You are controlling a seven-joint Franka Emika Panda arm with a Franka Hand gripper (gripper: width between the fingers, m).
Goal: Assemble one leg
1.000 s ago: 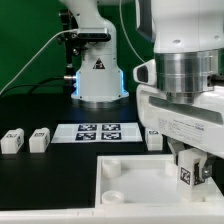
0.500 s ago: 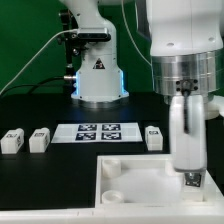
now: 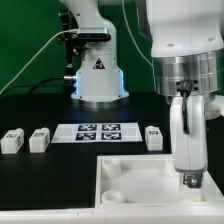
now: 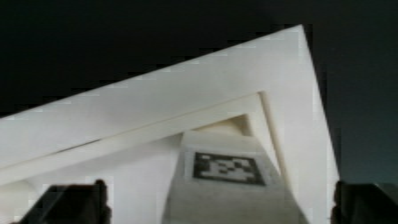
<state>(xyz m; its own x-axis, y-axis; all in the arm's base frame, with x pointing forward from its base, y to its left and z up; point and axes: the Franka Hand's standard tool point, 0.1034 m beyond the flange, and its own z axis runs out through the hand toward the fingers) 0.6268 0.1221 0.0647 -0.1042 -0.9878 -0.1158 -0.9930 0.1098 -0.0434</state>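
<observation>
Gripper (image 3: pixel 188 178) of mine has released the leg (image 4: pixel 231 168) upright over the white panel (image 3: pixel 135 178), near its corner on the exterior view's right, apparently to seat it in a socket. Three spare legs (image 3: pixel 38 139) and the marker board (image 3: pixel 96 132) rest on the black surface (image 3: pixel 30 110).

Even, bright light falls from above on the black table (image 3: pixel 40 105), which shows almost no glare. The white panel (image 3: pixel 130 180) near the table's front edge is close to overexposed, its raised rim casting only soft grey shading. A cyan glow lights the robot base (image 3: pixel 98 80) at the back edge. The exterior view is slightly soft. The wrist view is blurrier, grainy, with dark corners.
</observation>
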